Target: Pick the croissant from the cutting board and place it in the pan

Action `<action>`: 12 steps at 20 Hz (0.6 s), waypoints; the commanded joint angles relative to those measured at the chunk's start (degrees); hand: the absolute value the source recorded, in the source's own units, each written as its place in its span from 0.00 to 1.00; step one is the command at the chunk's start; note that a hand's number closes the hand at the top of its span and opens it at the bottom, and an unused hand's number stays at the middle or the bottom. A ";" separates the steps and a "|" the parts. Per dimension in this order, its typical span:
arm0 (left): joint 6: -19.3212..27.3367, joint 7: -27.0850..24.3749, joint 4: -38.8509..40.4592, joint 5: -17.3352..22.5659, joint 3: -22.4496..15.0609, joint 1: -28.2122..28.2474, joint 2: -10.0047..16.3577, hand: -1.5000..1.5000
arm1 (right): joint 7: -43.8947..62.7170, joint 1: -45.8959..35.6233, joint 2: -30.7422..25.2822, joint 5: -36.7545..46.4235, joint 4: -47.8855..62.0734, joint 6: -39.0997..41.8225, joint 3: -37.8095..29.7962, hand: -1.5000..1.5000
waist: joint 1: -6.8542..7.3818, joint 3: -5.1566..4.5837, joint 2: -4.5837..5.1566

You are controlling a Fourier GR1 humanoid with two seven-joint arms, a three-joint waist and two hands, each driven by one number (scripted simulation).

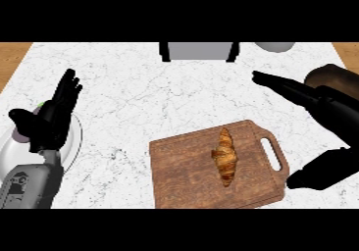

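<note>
Lying near-to-far on the cutting board [181, 171], the croissant [224, 156] sits left of the right hand [336, 116] — the nearer one, fingers held together, empty — the left hand [49, 122] rests open, far left.

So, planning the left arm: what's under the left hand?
A white plate lies under the left hand. At the hand's edge something purple and green shows, mostly covered.

From here the surface [139, 108] reads as smooth white marble with fine grey veins, fairly matt. The cutting board [184, 171] is brown wood with visible grain. The croissant [225, 158] has a golden-brown, ridged crust. The left hand [48, 122] and right hand [334, 112] look matt black. The plate [5, 152] at the left edge is smooth and white.
</note>
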 commanded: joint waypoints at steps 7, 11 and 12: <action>-0.61 1.55 -0.27 -0.55 1.80 -1.99 0.41 0.50 | 13.12 0.57 11.17 9.03 -2.02 2.02 5.71 0.00 | -0.15 0.00 0.00; -1.11 3.06 -4.92 -0.33 1.40 1.87 -0.38 0.50 | 12.01 2.28 13.80 14.66 -0.62 2.65 4.54 0.00 | 0.00 0.03 -0.03; -2.58 2.17 -7.47 0.73 1.70 4.94 -0.02 0.50 | 9.73 2.74 12.15 14.13 0.77 4.38 2.02 0.00 | 0.08 0.03 -0.04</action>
